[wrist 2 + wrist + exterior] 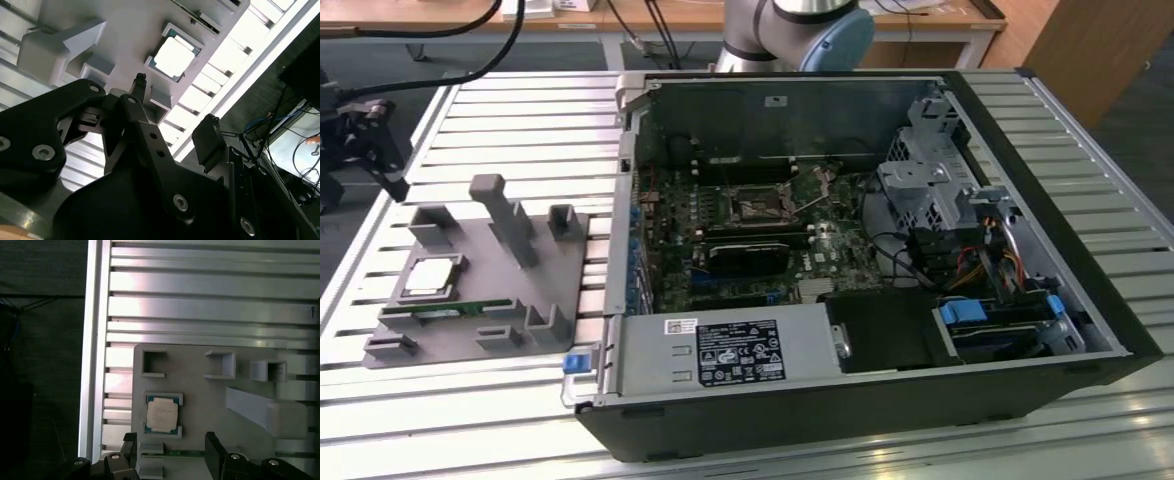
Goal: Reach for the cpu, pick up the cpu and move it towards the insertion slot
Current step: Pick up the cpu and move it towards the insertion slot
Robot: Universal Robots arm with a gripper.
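My gripper (171, 441) hangs open and empty near the cpu (161, 415), which lies flat in its recess on the grey holder (200, 405). Descending off-centre, I could clip the recess walls and tilt the chip.

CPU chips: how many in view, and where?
1. The cpu sits in a pocket on the grey fixture, to the exterior view's left of the PC case. Others could be hidden inside the case.
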